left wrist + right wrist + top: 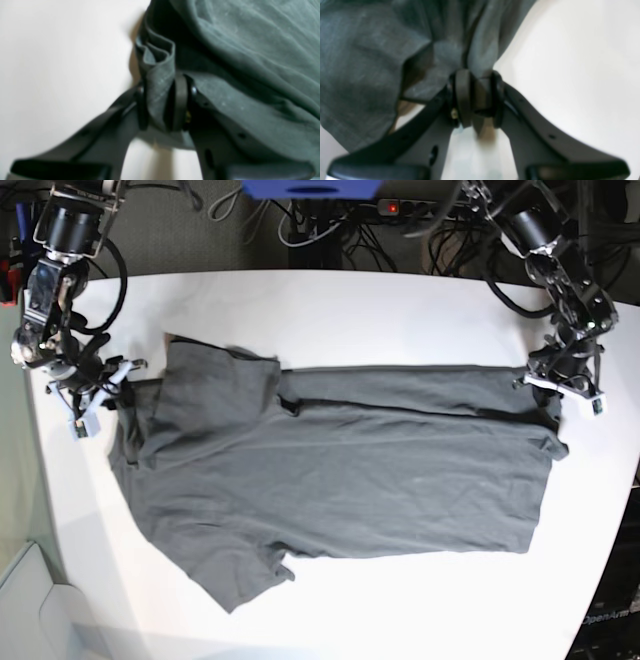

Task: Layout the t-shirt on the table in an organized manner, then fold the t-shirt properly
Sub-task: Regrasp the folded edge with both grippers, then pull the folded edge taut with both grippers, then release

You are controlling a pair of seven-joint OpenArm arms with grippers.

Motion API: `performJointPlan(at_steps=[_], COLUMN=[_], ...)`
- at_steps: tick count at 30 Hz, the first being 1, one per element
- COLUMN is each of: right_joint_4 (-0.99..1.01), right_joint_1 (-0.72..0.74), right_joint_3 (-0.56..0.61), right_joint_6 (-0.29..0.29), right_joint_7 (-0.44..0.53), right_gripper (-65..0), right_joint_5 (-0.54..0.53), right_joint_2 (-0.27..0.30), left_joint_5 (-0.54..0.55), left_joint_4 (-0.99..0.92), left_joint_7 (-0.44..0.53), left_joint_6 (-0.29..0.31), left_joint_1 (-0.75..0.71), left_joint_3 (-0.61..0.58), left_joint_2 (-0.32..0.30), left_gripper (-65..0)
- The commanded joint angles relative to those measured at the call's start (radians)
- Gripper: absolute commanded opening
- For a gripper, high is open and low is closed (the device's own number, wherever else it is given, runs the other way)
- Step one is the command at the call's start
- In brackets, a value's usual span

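Spread across the middle of the white tabletop (350, 310): the t-shirt (340, 470), dark grey, wrinkled, one sleeve jutting toward the near edge. At the shirt's far corner on the base view's right, the left claw (162, 105), pressed onto a bunched fold of the hem, cloth squeezed between both pads and rising in pleats above them. At the opposite end, on that view's left, the right claw (477, 100), likewise pinching a gathered edge of the shirt, fabric hanging away to one side and bare tabletop on the other. Both arms bent down from the far corners, wrists low over the surface, claws at the cloth's outer ends. Beyond the far edge: tangled cables (330, 225) and a blue box (312, 188). Nothing lying between claws and cloth.
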State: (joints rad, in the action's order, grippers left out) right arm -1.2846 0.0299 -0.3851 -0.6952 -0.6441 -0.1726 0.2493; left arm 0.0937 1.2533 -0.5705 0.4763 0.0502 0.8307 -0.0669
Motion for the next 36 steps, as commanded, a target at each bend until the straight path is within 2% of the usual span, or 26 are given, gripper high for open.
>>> performJointPlan(at_steps=[1,5,10,24,30,36], right_joint_4=[-0.011,-0.043,-0.100,-0.286,-0.386,-0.415], right_joint_1=[-0.003,-0.040,-0.097,-0.296,-0.402,-0.425], right_joint_3=[-0.004,-0.004,-0.005,-0.005,-0.005,-0.007], right_joint_6=[-0.003,-0.003,-0.003,-0.003,-0.003,-0.003], right_joint_7=[-0.019,-0.015,-0.016,-0.023,-0.016,-0.018], right_gripper=[-54.9,-55.0,-55.1,-55.1,-55.2,-55.2], right_joint_5=[0.009,0.008,0.008,0.006,0.006,0.006], right_joint_2=[0.017,0.017,0.012,0.009,-0.041,-0.048], left_joint_5=[0.004,0.011,0.011,0.015,0.015,0.015], left_joint_4=[0.013,0.027,0.029,0.174,0.213,0.220], left_joint_7=[0.011,0.011,0.011,0.010,0.010,0.010], left_joint_6=[0.006,0.006,0.006,0.006,0.006,0.006], left_joint_1=[0.004,-0.029,-0.059,-0.223,-0.275,-0.301], left_joint_3=[0.003,-0.001,0.005,0.006,0.006,0.006], left_joint_2=[-0.012,-0.014,-0.014,-0.030,-0.030,-0.029], left_gripper=[-50.8,-51.4,-59.8,-59.9,-59.9,-59.9])
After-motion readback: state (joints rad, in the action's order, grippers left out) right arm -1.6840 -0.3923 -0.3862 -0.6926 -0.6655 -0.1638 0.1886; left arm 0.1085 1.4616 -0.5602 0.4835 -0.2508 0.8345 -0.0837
